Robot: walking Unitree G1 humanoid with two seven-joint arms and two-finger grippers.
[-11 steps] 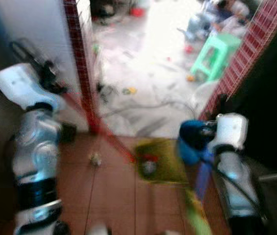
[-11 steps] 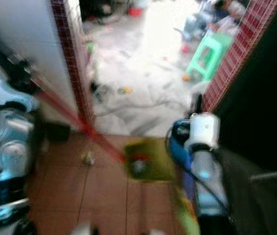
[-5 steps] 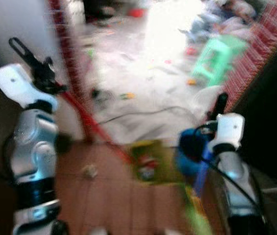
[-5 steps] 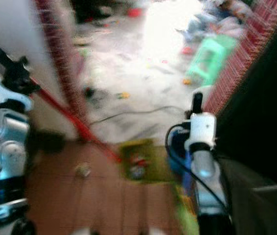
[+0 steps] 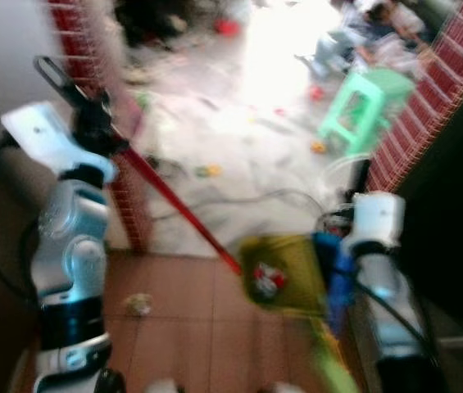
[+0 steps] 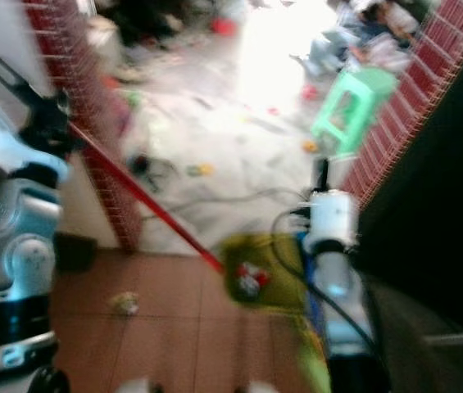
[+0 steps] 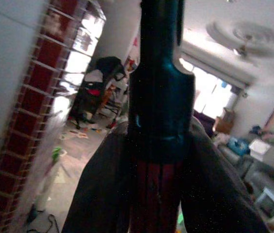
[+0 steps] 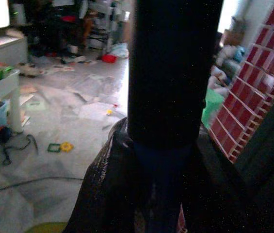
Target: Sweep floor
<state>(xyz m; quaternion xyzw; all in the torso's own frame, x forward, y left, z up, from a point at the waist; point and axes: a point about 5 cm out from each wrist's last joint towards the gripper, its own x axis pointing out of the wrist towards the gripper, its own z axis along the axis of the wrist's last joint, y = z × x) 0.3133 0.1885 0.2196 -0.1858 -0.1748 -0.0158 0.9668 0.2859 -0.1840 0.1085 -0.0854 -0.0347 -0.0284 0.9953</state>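
Note:
My left gripper [image 5: 92,124] is raised at the left, shut on the red dustpan handle [image 5: 178,209], which slants down to the yellow-green dustpan [image 5: 284,262]. The pan sits at the edge of the brown tiles with red-and-white trash [image 5: 265,281] in it. My right gripper [image 5: 360,182] is shut on the broom's blue handle [image 5: 335,274]. A crumpled paper wad [image 5: 138,304] lies on the tiles left of the pan. The red handle [image 7: 149,194] runs between the left fingers in the left wrist view. In the right wrist view a dark blue handle [image 8: 163,160] sits in the grip.
A red brick pillar [image 5: 120,196] stands just behind my left arm, and a brick wall [image 5: 428,106] runs along the right. Beyond the doorway a pale floor holds a green stool [image 5: 366,102], a cable [image 5: 256,196] and scattered litter. People sit at the far back.
The whole picture has shifted and stays blurred, so the camera moved. My left gripper with the dustpan handle now sits higher, and the dustpan lies closer to my right arm.

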